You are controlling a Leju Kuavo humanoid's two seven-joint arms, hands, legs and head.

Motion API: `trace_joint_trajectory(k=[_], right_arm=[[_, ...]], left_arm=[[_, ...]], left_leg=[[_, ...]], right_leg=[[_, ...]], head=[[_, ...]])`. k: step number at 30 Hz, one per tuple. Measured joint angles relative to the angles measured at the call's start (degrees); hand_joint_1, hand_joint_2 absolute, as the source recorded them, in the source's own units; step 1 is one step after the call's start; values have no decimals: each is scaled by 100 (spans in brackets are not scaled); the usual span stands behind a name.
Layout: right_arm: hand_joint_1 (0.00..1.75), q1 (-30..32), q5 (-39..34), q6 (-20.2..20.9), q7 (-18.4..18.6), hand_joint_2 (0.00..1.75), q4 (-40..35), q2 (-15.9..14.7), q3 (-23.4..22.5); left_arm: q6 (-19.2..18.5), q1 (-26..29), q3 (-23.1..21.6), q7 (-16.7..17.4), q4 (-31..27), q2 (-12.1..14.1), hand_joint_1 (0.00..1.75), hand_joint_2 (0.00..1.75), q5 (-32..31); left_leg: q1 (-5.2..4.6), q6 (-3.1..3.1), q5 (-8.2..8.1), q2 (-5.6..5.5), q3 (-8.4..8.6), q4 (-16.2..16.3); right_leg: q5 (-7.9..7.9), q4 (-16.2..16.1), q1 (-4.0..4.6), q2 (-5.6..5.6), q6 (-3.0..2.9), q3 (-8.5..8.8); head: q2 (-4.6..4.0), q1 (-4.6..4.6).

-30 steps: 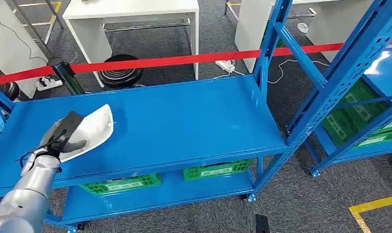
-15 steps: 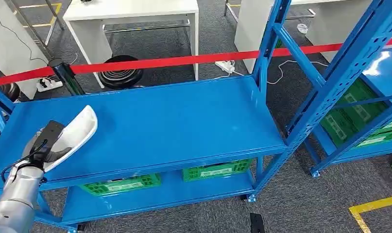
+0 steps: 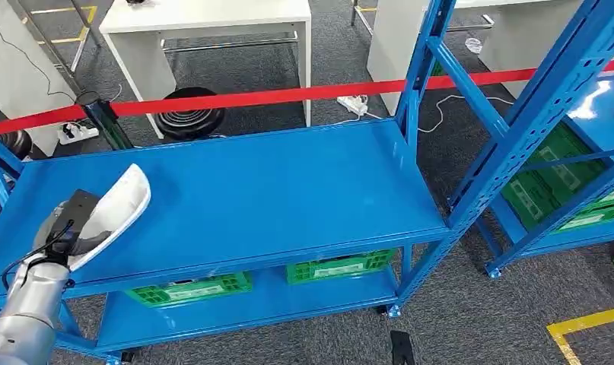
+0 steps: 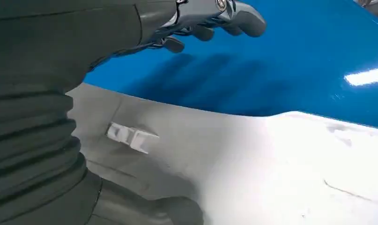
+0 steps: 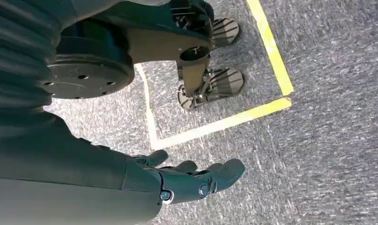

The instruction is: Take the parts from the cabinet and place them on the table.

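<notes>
A white curved plastic part [image 3: 119,207] is in my left hand [image 3: 66,226], tilted on its edge just above the left front of the blue shelf [image 3: 288,190]. In the left wrist view the part [image 4: 271,164] lies across the palm, with the fingers [image 4: 210,18] reaching out past its edge and the shelf's blue surface [image 4: 294,61] behind. My right hand [image 5: 191,180] hangs over grey carpet with its fingers apart and nothing in it.
Green crates [image 3: 189,290] stand on the lower shelf. A second blue rack [image 3: 562,114] rises at the right. Beyond the shelf runs a red barrier tape [image 3: 250,97] on a black post [image 3: 98,114], with white tables [image 3: 205,15] behind. Yellow floor tape [image 3: 585,323] marks the right front.
My left hand has drawn the white part to the left and nearer to me, tipping it more upright. In the last half second it has barely moved.
</notes>
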Motion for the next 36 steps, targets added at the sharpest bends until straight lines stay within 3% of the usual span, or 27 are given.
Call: trace_joint_trajectory(k=[8,17,25,36], right_arm=[[0,-13,70,17,114,175,0,24,105],[0,-19,-35,-9,114,175,0,68,105],[0,-30,-129,-48,83,175,0,81,88],[0,-51,-159,-74,92,175,0,96,53]], left_arm=[[136,137,144,-427,-33,63,0,0,201],[120,-41,149,-584,-59,61,0,0,151],[72,-317,146,-580,-57,-147,0,0,61],[-515,-625,85,-733,-55,-385,0,0,-54]], left_leg=[[1,0,0,0,-3,0],[1,0,0,1,-2,0],[0,0,0,0,-2,1],[0,0,0,1,-2,1]], right_leg=[[0,0,1,0,0,-4],[-1,0,-1,0,-1,-7],[1,0,-2,0,1,-7],[1,0,-1,1,0,-7]], head=[[0,0],[0,0],[0,2],[0,0]])
